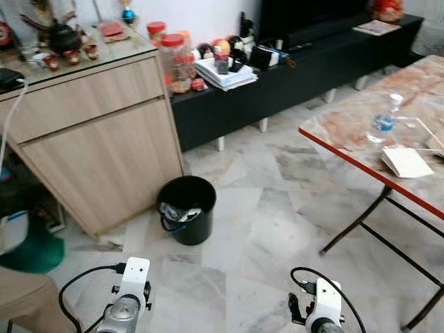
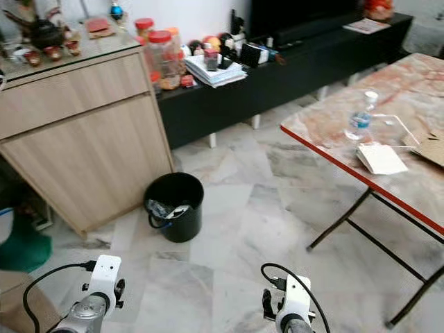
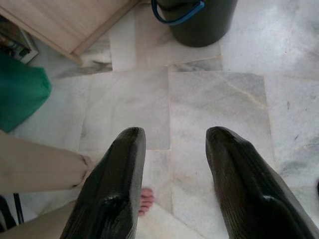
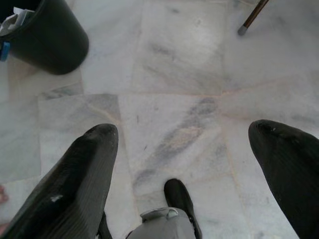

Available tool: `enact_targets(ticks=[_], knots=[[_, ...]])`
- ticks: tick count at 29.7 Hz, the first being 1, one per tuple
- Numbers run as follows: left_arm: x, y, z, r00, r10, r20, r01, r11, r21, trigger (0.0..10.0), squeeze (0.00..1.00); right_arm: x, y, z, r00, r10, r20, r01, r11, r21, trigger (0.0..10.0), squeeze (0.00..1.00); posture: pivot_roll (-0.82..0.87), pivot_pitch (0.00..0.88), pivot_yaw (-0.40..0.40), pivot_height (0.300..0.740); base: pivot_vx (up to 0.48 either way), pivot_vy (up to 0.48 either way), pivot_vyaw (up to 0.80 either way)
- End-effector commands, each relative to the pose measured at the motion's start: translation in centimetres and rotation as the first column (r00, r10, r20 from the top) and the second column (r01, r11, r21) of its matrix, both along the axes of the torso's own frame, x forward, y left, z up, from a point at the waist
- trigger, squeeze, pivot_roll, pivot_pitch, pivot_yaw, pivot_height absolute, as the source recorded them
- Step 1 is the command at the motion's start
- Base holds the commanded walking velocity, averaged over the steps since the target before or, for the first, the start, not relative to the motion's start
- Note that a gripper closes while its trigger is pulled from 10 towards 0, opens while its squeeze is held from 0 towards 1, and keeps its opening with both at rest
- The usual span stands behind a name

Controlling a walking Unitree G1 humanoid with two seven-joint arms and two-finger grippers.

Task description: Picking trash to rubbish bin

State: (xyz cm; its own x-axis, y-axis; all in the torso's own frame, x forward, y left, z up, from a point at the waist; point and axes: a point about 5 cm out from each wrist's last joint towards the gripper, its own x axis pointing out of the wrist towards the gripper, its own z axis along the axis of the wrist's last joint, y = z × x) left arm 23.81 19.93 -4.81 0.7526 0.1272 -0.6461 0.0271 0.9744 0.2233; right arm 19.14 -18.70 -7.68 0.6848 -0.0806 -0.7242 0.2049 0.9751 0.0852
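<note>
Rubbish bin [image 1: 186, 208] stands beside the cabinet's [image 1: 97, 149] edge; both hands, left hand [image 3: 172, 184] and right hand [image 4: 192, 172], hang open, empty over marble floor [image 1: 263, 222].

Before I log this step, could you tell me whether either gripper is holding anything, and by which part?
Nothing is held: the left gripper and the right gripper are both open over bare marble floor.

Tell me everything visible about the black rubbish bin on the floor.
The rubbish bin is a round black bucket, plastic by the look of it, standing upright and uncovered on the marble floor. It stands close by the front corner of the wooden cabinet; whether they touch is unclear. A blue handle hangs down against its rim. Inside lies some crumpled pale trash. No gripper touches it.
</note>
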Motion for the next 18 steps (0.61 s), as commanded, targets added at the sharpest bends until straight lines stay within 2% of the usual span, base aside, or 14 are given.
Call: enact_targets(ticks=[1, 18], knots=[[0.02, 0.43, 0.08, 1.000, -0.002, -0.002, 0.002, 1.000, 0.009, 10.0, 0.00, 0.04, 0.33, -0.02, 1.000, 0.013, -0.002, -0.013, 1.000, -0.003, 10.0, 0.00, -0.08, 0.000, 0.060, 0.740, 0.000, 0.000, -0.80], [0.29, 0.19, 0.23, 1.000, -0.003, 0.006, 0.003, 1.000, 0.011, 10.0, 0.00, 0.43, 0.40, 0.17, 1.000, 0.017, 0.006, -0.017, 1.000, -0.002, 10.0, 0.00, -0.07, 0.000, 0.053, 0.740, 0.000, 0.000, -0.78]])
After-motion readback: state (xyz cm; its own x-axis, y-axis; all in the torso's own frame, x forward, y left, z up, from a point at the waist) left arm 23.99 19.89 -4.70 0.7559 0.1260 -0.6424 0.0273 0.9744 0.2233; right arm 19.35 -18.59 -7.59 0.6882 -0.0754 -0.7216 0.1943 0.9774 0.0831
